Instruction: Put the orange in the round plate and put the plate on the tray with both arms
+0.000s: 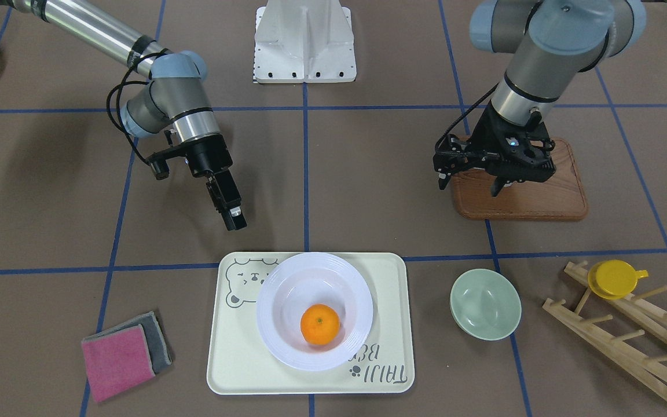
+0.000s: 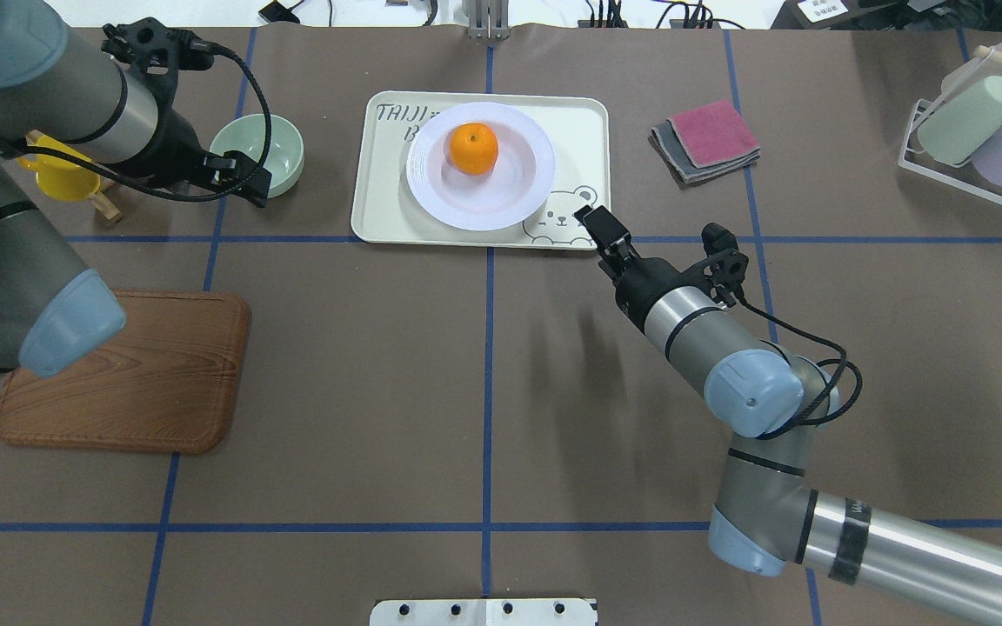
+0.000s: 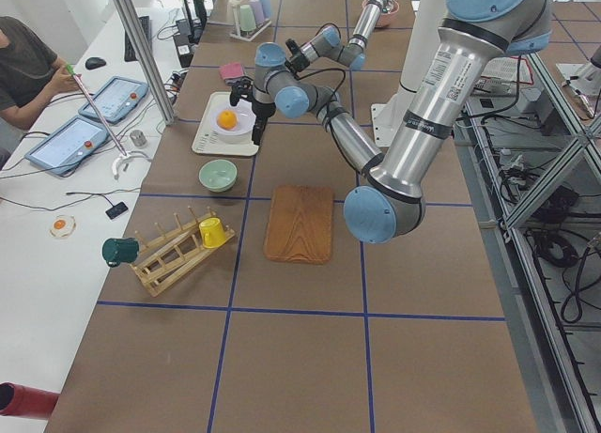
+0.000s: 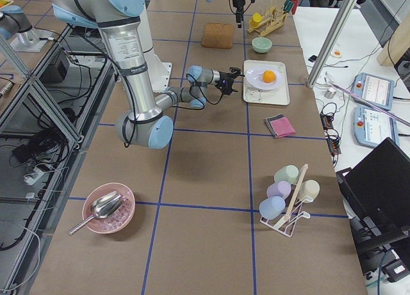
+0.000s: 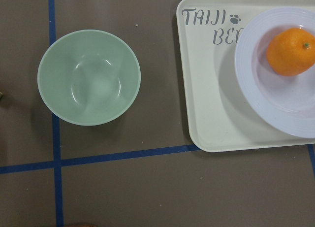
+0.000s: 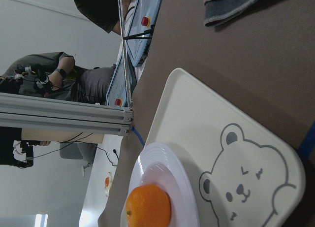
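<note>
Brown matting with a blue tape grid is covering the table (image 1: pixel 368 191), and on it the tray (image 1: pixel 235 353) is lying flat with its long axis running side to side across the robot's front. Its bear face is sitting in the near corner on the robot's right, and the lettering is running along the far edge toward the robot's left. I am seeing the round plate (image 1: pixel 272 330) resting inside the tray, roughly central, its rim overlapping part of the bear print and part of the lettering. The orange (image 1: pixel 320 324) is sitting in the plate's well, a little off centre toward the side away from the robot, its stem dimple facing up. The right gripper (image 1: pixel 234 223) is hanging just short of the bear corner, pointing toward it and touching nothing. Its jaws are lining up one behind the other from my cameras, so I cannot tell how far apart they are. The left gripper (image 1: pixel 469 186) is hovering on the other side, jaws spread wide and holding nothing, its wrist camera looking down on the green bowl (image 1: pixel 485 304) beside the tray.
</note>
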`<state>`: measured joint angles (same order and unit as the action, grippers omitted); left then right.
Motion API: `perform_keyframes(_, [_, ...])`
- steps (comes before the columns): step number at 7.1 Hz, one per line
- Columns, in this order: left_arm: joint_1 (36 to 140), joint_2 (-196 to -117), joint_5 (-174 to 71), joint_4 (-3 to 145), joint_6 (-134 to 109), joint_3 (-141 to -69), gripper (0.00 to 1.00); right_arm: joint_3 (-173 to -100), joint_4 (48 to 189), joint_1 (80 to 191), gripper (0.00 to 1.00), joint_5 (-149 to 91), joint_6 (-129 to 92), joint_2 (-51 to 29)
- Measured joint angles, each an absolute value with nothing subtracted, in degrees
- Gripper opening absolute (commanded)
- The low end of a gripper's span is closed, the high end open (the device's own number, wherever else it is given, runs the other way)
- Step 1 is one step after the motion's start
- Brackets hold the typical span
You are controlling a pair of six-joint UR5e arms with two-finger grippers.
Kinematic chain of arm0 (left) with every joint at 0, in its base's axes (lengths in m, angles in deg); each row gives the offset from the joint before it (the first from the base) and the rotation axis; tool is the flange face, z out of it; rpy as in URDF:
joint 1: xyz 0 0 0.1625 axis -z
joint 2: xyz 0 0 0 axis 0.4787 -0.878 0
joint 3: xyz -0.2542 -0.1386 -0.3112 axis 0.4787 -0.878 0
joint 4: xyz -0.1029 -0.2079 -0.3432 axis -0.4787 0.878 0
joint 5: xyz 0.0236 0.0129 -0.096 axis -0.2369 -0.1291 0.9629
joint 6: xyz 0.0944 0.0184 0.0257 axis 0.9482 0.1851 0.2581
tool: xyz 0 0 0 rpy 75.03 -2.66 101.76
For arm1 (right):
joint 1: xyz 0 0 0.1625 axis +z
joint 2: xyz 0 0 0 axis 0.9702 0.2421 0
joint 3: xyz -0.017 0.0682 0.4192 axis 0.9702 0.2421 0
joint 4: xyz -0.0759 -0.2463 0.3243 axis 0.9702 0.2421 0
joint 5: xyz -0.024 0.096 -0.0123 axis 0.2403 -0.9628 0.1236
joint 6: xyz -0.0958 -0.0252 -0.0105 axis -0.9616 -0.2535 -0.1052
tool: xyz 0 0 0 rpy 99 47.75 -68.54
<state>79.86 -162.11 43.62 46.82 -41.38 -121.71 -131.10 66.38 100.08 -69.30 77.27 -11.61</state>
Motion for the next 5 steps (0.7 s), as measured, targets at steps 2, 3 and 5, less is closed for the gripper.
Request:
perform_keyframes(2, [82.8,-157.2,43.9,45.5,-26.0,-123.7,1.00,-133.0,66.7,107.7,1.00,-88.2,55.8,-7.3])
perform_keyframes(3, [84.3,-154.6,43.9,45.3,-19.1,-124.5,1.00,-132.8,67.8,116.0,1.00,-102.4,45.7,-5.6])
perform_keyframes(5, [88.5,-150.6,45.4,45.0,-7.1,-124.7,1.00,-132.3,78.7,132.4,1.00,-126.2,18.7,-3.3])
